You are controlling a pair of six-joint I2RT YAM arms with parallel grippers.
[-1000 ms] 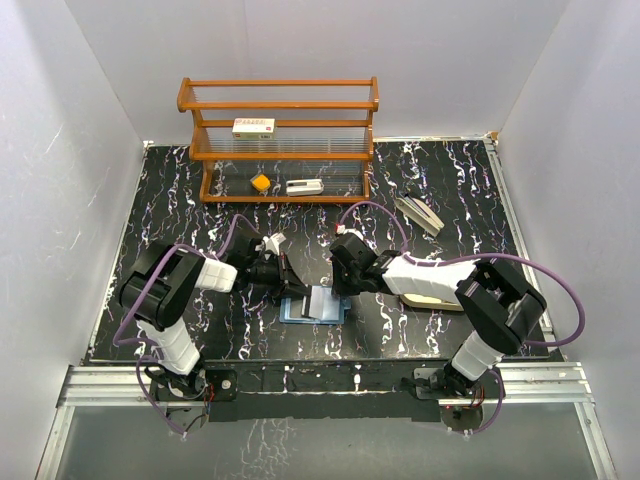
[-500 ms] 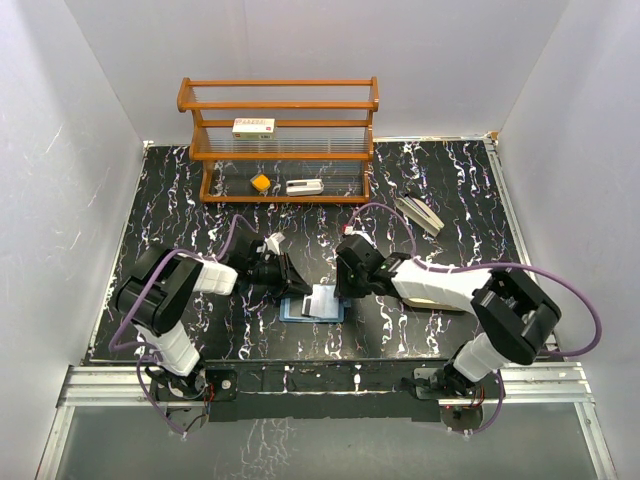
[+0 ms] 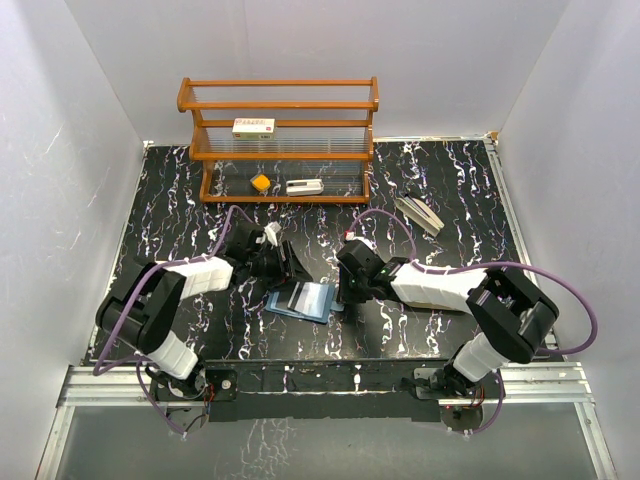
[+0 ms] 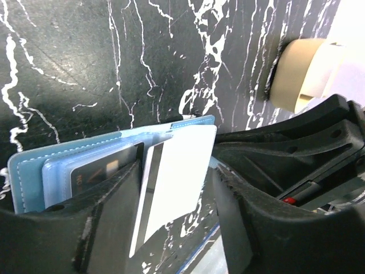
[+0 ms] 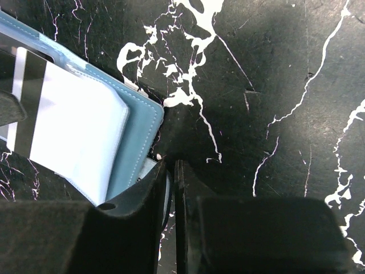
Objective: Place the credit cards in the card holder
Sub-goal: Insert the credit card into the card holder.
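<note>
your left tool (image 4: 175, 182) is released, jaws either side of a white credit card (image 4: 185, 165) sitting in the open blue card holder (image 4: 28, 180) on the counter (image 4: 85, 68), while your right tool (image 5: 170, 171) pinches its edge

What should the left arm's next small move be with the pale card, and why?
Probably nudge the pale card down into a slot of the card holder. The left gripper stands open around the card, which appears to be only partly tucked into a slot. The right gripper, closed at the holder's corner, seems to steady it.
</note>
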